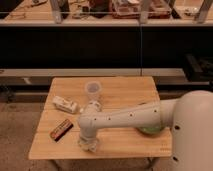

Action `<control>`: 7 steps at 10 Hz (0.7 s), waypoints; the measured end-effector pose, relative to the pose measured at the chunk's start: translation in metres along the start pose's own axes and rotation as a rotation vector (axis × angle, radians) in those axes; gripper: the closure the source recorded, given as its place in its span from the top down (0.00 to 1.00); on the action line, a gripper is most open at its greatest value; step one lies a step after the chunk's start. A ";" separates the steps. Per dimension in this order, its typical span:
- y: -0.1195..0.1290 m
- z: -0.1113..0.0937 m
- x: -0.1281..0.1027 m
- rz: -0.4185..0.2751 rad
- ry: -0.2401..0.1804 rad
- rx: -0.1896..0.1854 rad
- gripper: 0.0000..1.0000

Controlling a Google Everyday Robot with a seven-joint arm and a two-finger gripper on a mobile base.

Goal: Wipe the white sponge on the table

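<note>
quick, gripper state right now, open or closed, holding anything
Gripper: closed, near the front edge of the square light-wood table; held thing cannot be told.

I count one cup (93,90), one white bottle (65,104), one brown-red bar (61,130), one green bowl (150,131), one table (127,89). One gripper (88,144), lower left of centre.

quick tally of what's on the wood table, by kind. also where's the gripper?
Cup: 1
White bottle: 1
Brown-red bar: 1
Green bowl: 1, partly behind the arm
White sponge: 0 seen on its own
Total: 4
Gripper: fingers shut, low at the table front edge, right of the bar.
</note>
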State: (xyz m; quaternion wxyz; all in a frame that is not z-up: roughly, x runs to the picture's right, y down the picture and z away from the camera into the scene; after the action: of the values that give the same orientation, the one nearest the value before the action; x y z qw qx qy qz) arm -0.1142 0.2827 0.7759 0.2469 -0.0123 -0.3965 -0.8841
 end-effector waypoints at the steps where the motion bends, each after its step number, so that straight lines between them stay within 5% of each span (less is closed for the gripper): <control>1: 0.006 -0.001 0.014 -0.010 0.007 -0.002 0.00; 4: 0.049 0.002 0.043 0.022 0.018 -0.015 0.00; 7: 0.108 0.000 0.037 0.110 0.004 -0.056 0.00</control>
State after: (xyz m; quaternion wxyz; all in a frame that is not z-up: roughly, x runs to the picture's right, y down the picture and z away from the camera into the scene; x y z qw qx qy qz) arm -0.0984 0.2061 0.8585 0.2954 -0.0390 -0.3697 -0.8801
